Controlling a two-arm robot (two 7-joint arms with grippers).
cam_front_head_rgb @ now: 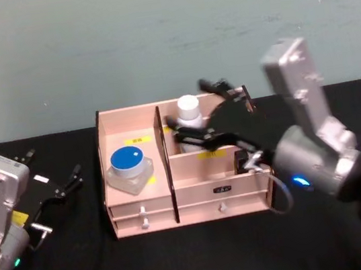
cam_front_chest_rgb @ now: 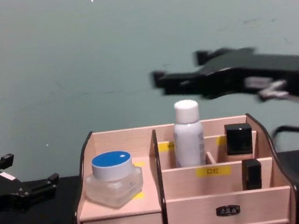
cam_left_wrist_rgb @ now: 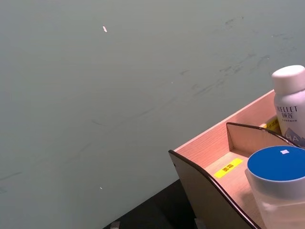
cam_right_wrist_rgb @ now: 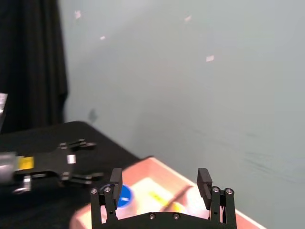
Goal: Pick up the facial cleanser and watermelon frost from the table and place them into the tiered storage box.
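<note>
I saw both items in the tiered storage box (cam_front_head_rgb: 190, 198): a blue-lidded jar (cam_front_chest_rgb: 114, 178) front-left, a white bottle (cam_front_chest_rgb: 188, 132) behind. My right hand (cam_front_chest_rgb: 181, 81) hovered spread above the bottle; my left hand (cam_front_head_rgb: 56, 187) hung spread above the counter (cam_front_head_rgb: 206, 260). Both looked rigid, slippery; I'd grip the bottle's body.

The storage box (cam_front_chest_rgb: 225, 211) base is cut off below in chest view.

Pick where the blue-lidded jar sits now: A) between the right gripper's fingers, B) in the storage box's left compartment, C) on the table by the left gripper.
B: the blue-lidded jar rests in the left compartment of the tiered storage box, beside the white bottle.
</note>
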